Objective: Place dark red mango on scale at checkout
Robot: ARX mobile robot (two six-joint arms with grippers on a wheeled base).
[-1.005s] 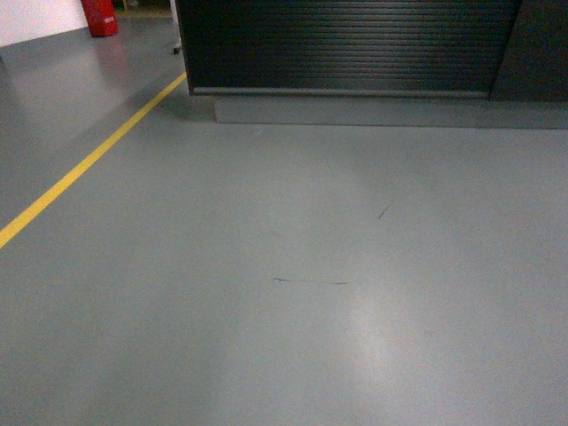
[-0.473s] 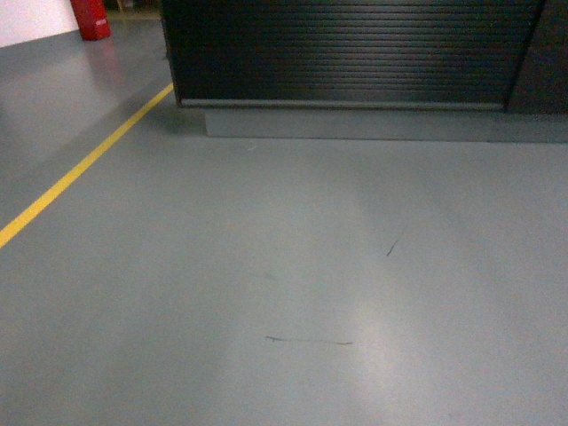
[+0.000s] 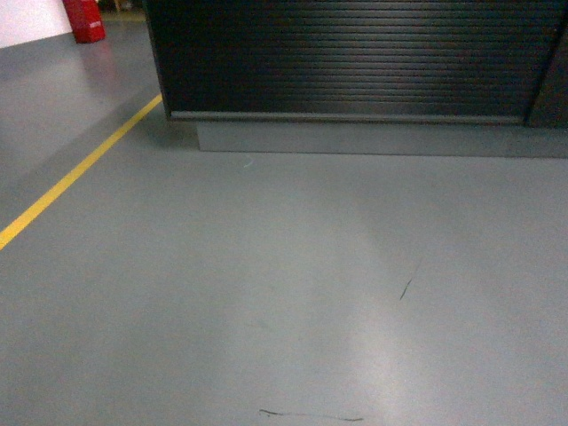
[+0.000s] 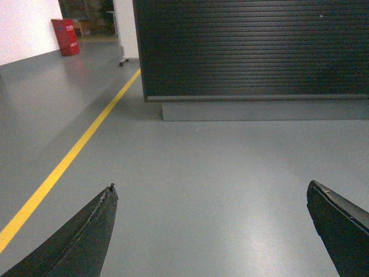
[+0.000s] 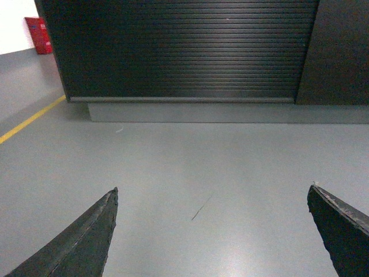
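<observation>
The checkout fills the upper part of the head view, its dark ribbed front panel running nearly edge to edge above a grey plinth; only this front face shows, so the desk top cannot be seen in any view, and neither the dark red mango nor the scale appears anywhere; grey floor takes up the rest of the frame, with a yellow line slanting from the upper left toward the left edge, a red object, perhaps a cabinet, at the top left corner, and thin dark scuffs at lower right and along the bottom edge; in the left wrist view the left end effector has its two dark fingertips spread wide at the bottom corners, holding nothing; in the right wrist view the right end effector is likewise spread wide and empty, facing the ribbed panel
</observation>
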